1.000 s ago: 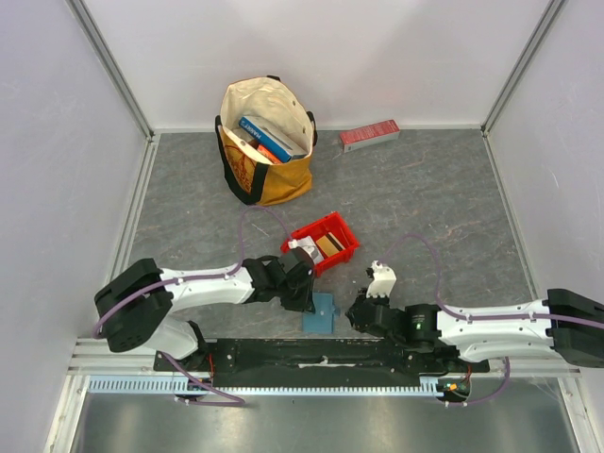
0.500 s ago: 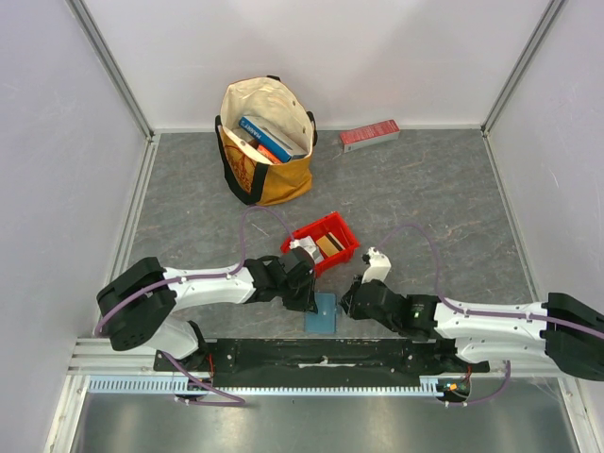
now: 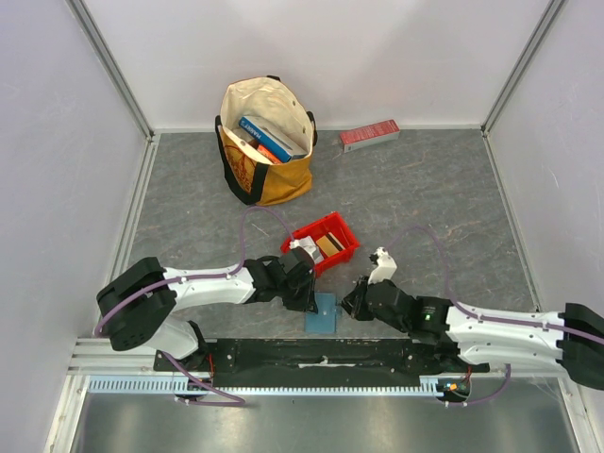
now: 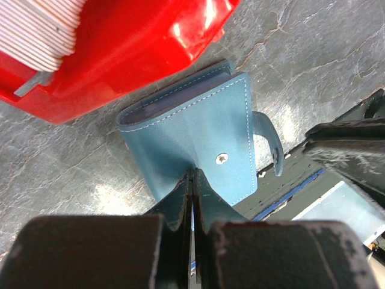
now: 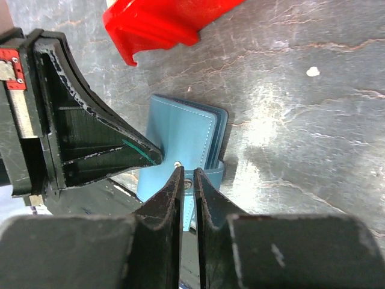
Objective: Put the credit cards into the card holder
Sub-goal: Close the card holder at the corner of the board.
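Observation:
The teal card holder [image 3: 323, 312] lies closed on the grey table, just in front of the red bin [image 3: 342, 229]. My left gripper [image 3: 309, 296] is shut, and its tips [image 4: 192, 174] press on the holder's cover [image 4: 192, 126] beside the snap. My right gripper [image 3: 352, 304] comes in from the right; its jaws [image 5: 187, 171] stand almost together with the holder's closure tab [image 5: 207, 174] just beyond their tips. The credit cards sit in the bin: a white stack [image 4: 42, 30] and a tan card [image 3: 328, 245]. The holder's inside is hidden.
A canvas tote bag [image 3: 265, 142] with books stands at the back left. A long red box [image 3: 369, 135] lies by the back wall. The black mounting rail [image 3: 321, 354] runs right in front of the holder's near edge, and side walls close in the table.
My right gripper slid left to the card holder and its jaws narrowed near the tab. The left gripper stayed put on the cover.

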`<state>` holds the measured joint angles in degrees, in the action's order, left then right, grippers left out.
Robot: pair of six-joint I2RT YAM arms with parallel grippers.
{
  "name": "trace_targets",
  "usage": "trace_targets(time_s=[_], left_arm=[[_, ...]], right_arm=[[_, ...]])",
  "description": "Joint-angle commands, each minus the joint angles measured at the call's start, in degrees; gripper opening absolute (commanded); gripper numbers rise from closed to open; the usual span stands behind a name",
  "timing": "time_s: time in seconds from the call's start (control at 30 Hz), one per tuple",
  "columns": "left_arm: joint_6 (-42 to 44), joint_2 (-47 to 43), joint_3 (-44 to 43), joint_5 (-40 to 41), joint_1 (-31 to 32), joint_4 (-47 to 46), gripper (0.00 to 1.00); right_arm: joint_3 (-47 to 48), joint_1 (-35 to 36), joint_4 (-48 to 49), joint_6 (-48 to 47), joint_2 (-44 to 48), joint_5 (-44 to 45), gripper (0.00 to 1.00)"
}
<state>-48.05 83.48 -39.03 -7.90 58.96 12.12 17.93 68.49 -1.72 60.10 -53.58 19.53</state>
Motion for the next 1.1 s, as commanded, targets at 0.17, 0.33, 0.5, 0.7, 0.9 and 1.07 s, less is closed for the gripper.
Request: trace_targets(time_s=[0.17, 0.33, 0.5, 0.7, 0.9, 1.07], left_arm=[[-0.2, 0.3, 1.4, 0.9, 0.1, -0.6, 0.02], [-0.3, 0.5, 1.4, 0.7, 0.1, -0.8, 0.02], [-0.4, 0.5, 1.4, 0.3, 0.1, -1.0, 0.02], [-0.3, 0.6, 1.4, 0.2, 0.1, -1.0, 0.02], [-0.4, 1.1, 1.4, 0.2, 0.1, -1.2, 0.02], [-0.4, 1.2, 1.1, 0.1, 0.0, -1.2, 0.02]], right_arm=[[-1.4, -0.5, -3.5, 3.2, 2.4, 0.3, 0.15], [-0.2, -0.5, 0.7, 1.2, -3.4, -2.4, 0.15], [1.8, -0.5, 1.2, -0.9, -6.5, -2.2, 0.15], [3.3, -0.5, 4.4, -2.6, -9.6, -4.6, 0.15], [4.8, -0.5, 4.5, -4.0, -11.5, -5.6, 0.15], [6.4, -0.5, 4.1, -5.5, -12.1, -6.4, 0.16]])
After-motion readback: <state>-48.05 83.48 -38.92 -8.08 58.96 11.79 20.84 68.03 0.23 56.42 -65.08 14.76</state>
